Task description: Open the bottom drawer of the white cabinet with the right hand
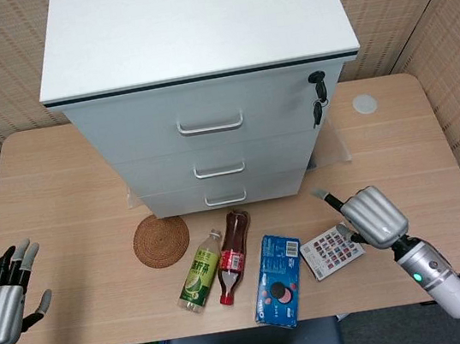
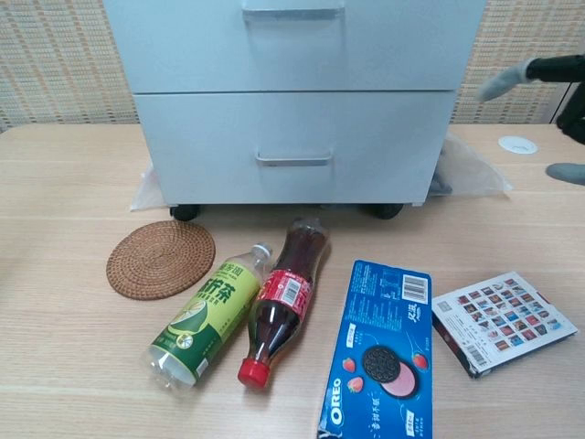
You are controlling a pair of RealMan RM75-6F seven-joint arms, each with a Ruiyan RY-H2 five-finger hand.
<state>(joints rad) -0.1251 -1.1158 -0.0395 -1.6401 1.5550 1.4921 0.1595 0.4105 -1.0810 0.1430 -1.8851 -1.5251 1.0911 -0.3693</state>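
The white cabinet (image 1: pixel 197 64) stands at the back of the table, its bottom drawer (image 1: pixel 225 193) (image 2: pixel 292 146) closed, with a small metal handle (image 1: pixel 225 198) (image 2: pixel 292 159). My right hand (image 1: pixel 370 217) hovers open above the table, to the right of the bottom drawer and just above the picture card (image 1: pixel 333 250); only its fingertips (image 2: pixel 548 82) show at the right edge of the chest view. My left hand (image 1: pixel 1 293) is open, fingers spread, at the table's front left corner, holding nothing.
In front of the cabinet lie a woven coaster (image 1: pixel 161 240), a green tea bottle (image 1: pixel 200 273), a cola bottle (image 1: pixel 233 254) and a blue Oreo box (image 1: pixel 278 281). Keys (image 1: pixel 317 98) hang from the top drawer's lock. A white cable cap (image 1: pixel 364 103) sits at back right.
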